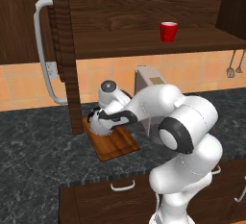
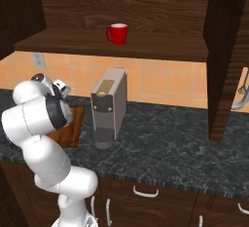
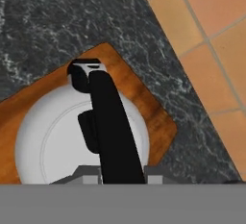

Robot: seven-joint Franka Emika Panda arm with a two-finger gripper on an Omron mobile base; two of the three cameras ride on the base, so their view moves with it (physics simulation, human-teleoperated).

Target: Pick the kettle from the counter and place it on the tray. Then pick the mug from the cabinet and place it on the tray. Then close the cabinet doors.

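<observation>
The silver-grey kettle [image 3: 53, 141] stands on the brown wooden tray [image 3: 153, 117], which lies on the dark speckled counter [image 1: 38, 141]. In the hand view I look straight down on it, and my gripper [image 3: 122, 174] straddles its black arched handle [image 3: 110, 122] with a fingertip tight against each side. From the left base view, my hand hides part of the kettle [image 1: 99, 123] over the tray [image 1: 117, 146]. The red mug [image 1: 168, 31] stands upright on the shelf of the open cabinet [image 1: 144, 43], well above and to the right of my hand.
A boxy grey coffee machine [image 2: 109, 106] stands on the counter just right of the tray [image 2: 73, 131]. The left cabinet door [image 1: 19, 21] with its bar handle [image 1: 43, 50] hangs open above the tray. The right door [image 2: 226, 55] juts out over the counter. Utensils [image 1: 231, 69] hang on the tiled wall.
</observation>
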